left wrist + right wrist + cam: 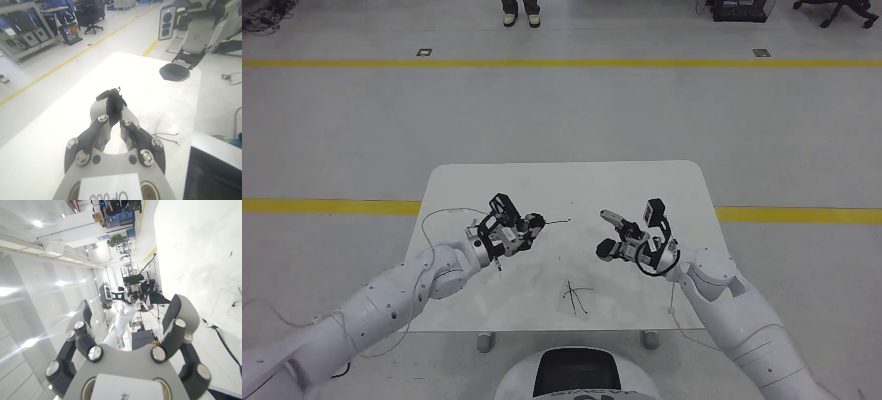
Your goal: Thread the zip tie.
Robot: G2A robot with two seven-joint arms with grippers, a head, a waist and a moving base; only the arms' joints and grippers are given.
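Looking down from the top, the left pincer is clenched on the tie. It's held above the surface, roughly 9 o'clock from the middle. The tie's free end pokes out toward 3 o'clock, aimed at the right pincer. That one sits about 3 o'clock from the middle and is released, with its fingers spread. The two pincers are near each other but apart, and the tie's tip stops short of the right one. A little bunch of spare ties lies flat at 6 o'clock, close to the near edge.

The left wrist view gives the grip up close, which the top view is too far off for. The pads are pressed together on the black tie, and a short bit with a tiny nub sticks out past the tips. Farther off in that view is one dark pad of the right pincer, plus the spare ties on the surface.

The right wrist view shows how wide that pincer's fingers are parted. Through the gap you can see the left pincer facing it, with the tie as a thin black line sticking out. How far apart the two pincers are is easier to read from the top view.
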